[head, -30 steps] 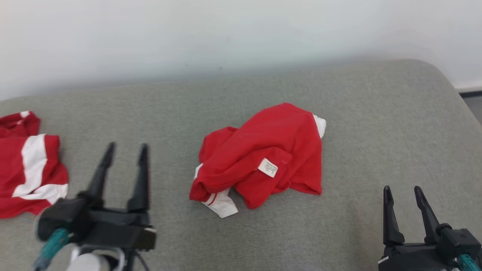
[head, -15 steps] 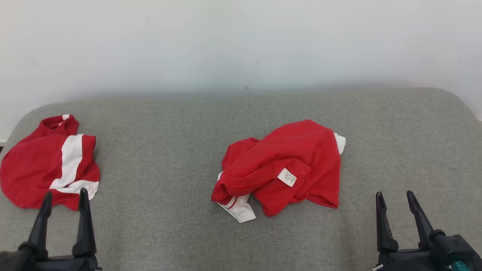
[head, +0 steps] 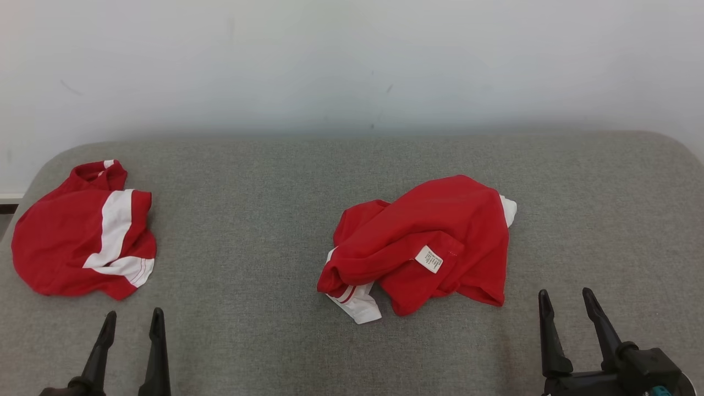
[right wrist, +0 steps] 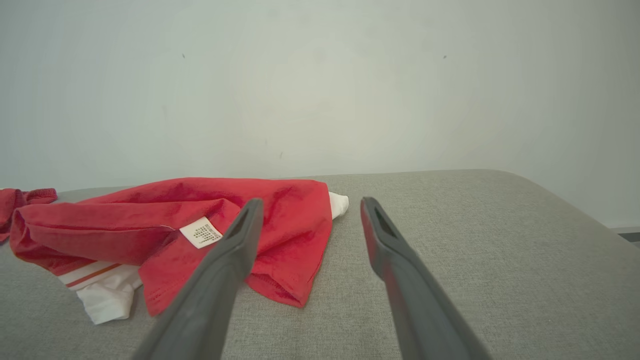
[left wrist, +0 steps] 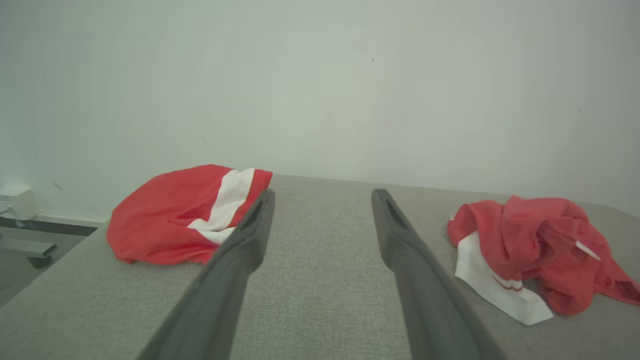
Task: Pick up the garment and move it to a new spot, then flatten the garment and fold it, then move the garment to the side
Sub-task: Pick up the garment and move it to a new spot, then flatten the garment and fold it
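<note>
Inspecting grey padded table [head: 264,330], found red shirt [head: 418,231] with white cuffs [head: 357,305] crumpled at its middle, care label [head: 429,259] facing up. Noted second red-and-white shirt [head: 77,247] near left edge, well apart. Recorded left claw [head: 135,312] and right claw [head: 565,291] at near edge, both released, fingers spread, holding nothing, clear of cloth.

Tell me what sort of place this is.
Likely an indoor room, perhaps a bedroom: a grey padded fabric surface against a bare white wall, with a crumpled red garment and a second garment on it.
</note>
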Robot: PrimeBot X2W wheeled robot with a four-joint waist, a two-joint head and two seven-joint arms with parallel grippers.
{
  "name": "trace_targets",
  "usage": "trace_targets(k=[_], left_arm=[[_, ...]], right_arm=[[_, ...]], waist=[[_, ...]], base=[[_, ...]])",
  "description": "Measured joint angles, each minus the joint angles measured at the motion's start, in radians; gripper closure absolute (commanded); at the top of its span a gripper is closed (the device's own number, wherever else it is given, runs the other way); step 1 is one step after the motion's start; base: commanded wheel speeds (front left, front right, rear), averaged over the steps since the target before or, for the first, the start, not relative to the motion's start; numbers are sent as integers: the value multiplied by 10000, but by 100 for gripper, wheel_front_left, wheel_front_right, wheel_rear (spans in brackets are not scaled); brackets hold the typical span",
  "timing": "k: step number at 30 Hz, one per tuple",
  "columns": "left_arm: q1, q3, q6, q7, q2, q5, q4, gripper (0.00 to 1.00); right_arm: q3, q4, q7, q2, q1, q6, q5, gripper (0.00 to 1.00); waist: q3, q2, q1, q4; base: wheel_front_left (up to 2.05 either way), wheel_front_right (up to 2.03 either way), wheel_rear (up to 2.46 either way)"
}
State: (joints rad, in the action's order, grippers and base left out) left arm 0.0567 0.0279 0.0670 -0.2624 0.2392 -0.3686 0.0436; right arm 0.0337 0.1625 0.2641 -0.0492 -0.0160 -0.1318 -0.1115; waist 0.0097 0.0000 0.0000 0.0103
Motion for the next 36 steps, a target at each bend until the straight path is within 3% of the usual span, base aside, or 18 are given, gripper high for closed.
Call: trace_targets(k=[11, 36], left_arm=[[-29, -535, 474, 0, -522, 658, 351, 0], [-25, -744, 640, 0, -721, 947, 510, 0]], right_arm=[[-136, 234, 0, 0, 18, 0, -77, 0], [-334, 522, 0, 0, 81, 0, -167, 0]], waist=[[-71, 0, 0, 28], [-173, 0, 0, -9]], base=[[0, 0, 0], [0, 0, 0]])
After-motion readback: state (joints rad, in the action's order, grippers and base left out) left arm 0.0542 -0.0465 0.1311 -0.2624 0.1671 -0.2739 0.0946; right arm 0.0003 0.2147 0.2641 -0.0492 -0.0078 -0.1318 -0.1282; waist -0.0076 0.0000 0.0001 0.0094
